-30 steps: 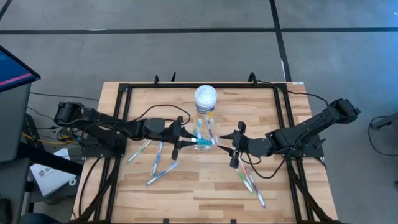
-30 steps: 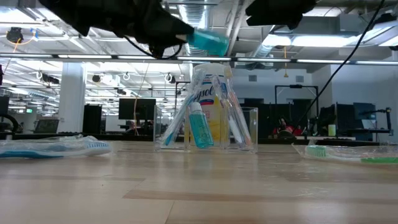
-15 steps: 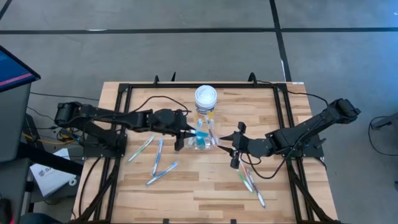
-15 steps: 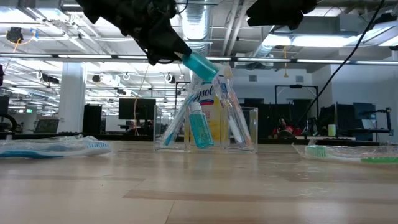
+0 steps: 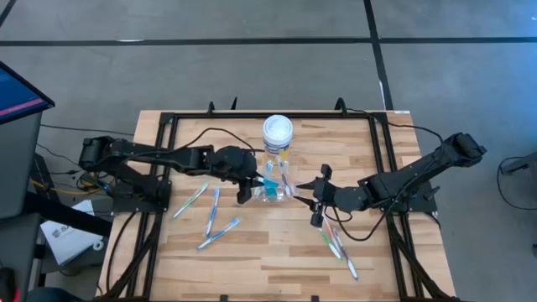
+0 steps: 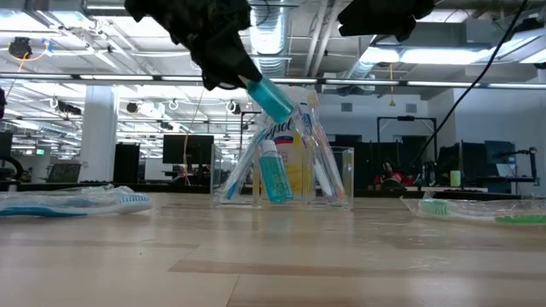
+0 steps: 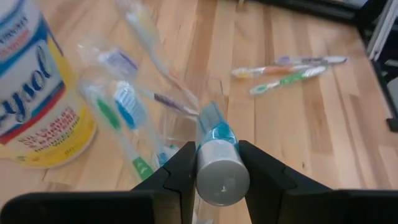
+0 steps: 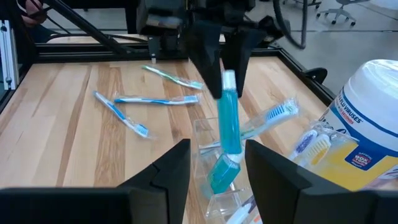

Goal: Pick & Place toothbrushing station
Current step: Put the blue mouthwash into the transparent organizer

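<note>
Lowering a small teal tube (image 6: 271, 98) into the clear plastic cup (image 6: 337, 175), the left gripper (image 7: 214, 177) pinches its capped end; next, release above the rim. Right gripper (image 8: 214, 163) waits spread beside the cup.

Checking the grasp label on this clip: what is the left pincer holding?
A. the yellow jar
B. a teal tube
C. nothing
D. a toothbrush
B: the left pincer is shut on a teal tube, its fingers on either side of the capped end, tilted down over the cup.
</note>
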`<state>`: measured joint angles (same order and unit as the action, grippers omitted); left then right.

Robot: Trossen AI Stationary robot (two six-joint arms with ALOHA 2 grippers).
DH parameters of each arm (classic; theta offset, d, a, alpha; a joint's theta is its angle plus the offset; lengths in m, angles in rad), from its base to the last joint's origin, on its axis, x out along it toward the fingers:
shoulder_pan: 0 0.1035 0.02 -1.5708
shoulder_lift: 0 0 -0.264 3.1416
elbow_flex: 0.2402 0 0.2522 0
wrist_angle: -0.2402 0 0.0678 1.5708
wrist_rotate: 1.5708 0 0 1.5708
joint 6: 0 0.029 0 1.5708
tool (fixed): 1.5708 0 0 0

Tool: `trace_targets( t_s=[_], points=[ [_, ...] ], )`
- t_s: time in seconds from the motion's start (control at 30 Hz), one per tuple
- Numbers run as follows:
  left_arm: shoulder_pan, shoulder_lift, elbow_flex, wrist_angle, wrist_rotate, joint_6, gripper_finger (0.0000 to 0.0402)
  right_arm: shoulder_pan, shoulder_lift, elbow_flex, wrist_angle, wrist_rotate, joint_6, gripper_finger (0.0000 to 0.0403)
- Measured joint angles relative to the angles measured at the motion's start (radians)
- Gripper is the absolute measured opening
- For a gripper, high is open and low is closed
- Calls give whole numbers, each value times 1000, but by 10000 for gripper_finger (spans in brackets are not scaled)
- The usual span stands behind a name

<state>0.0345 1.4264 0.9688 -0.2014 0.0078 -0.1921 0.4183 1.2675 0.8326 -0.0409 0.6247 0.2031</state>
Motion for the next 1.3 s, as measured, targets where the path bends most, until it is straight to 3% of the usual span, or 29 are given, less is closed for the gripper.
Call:
trace_targets(
  t_s=[0.67,0.93,1.3],
  points=[
    [13,225,280,-299,25,7,92,0,0,0,-11,0,0,140],
    [19,299,336,-367,37,2,92,0,0,0,-11,0,0,134],
    [32,304,337,-368,54,-25,92,0,0,0,-11,0,0,135]
  ],
)
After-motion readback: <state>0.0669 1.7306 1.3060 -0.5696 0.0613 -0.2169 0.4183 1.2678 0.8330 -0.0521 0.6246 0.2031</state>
